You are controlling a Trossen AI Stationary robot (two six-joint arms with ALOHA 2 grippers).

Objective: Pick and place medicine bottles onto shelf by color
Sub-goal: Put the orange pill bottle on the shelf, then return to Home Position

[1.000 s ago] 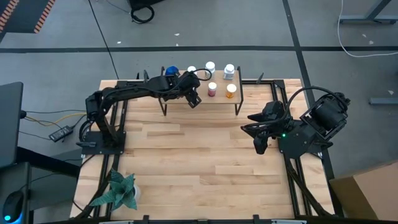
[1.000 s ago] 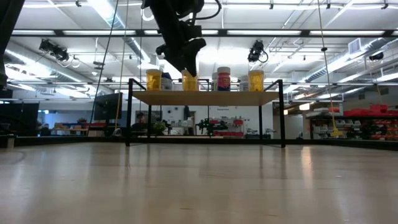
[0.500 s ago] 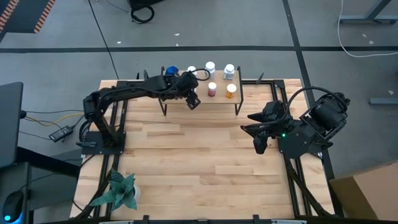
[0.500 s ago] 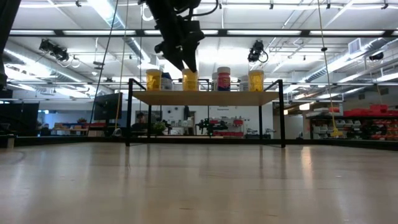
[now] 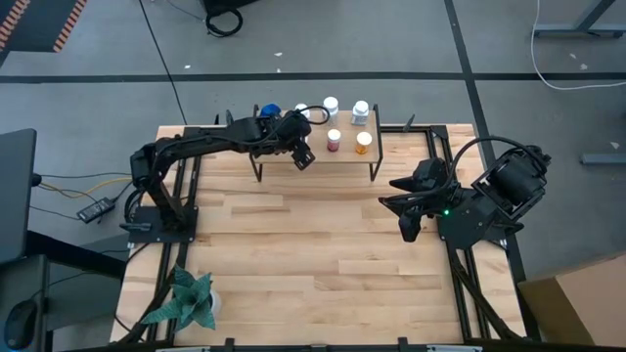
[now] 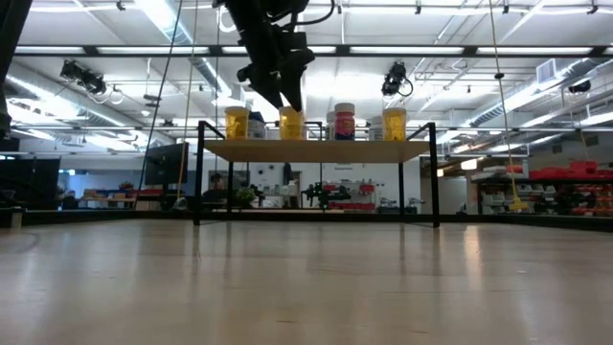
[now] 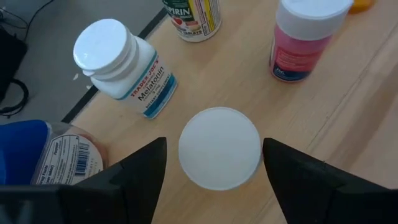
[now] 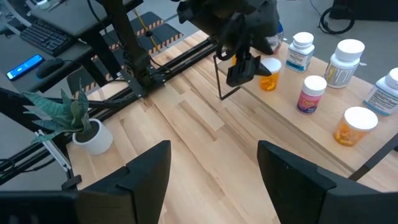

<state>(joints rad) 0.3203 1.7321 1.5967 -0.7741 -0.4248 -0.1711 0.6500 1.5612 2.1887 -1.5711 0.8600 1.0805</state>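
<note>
The shelf [image 5: 347, 156] stands at the table's far edge with several medicine bottles upright on its top board. My left gripper [image 7: 214, 163] hovers over the shelf's left part, pointing slantwise down. It is open, with one finger on either side of the white cap [image 7: 219, 148] of an orange bottle [image 6: 291, 124], and a gap shows on only one side. Near it stand a white Melatonin bottle [image 7: 121, 65], a blue-lidded bottle [image 7: 43, 152] and a red bottle [image 7: 305, 37]. My right gripper [image 8: 214, 177] waits open, raised over the table's right side [image 5: 409, 217].
A potted green plant [image 5: 186, 298] sits at the table's near left corner. Bare wooden tabletop [image 5: 313, 244] lies between the shelf and the near edge. The shelf's thin black legs [image 6: 198, 172] stand on the table at its far side.
In the low view my left gripper's fingers have drawn slightly up from the orange bottle's cap. The bottle stays standing on the shelf.
</note>
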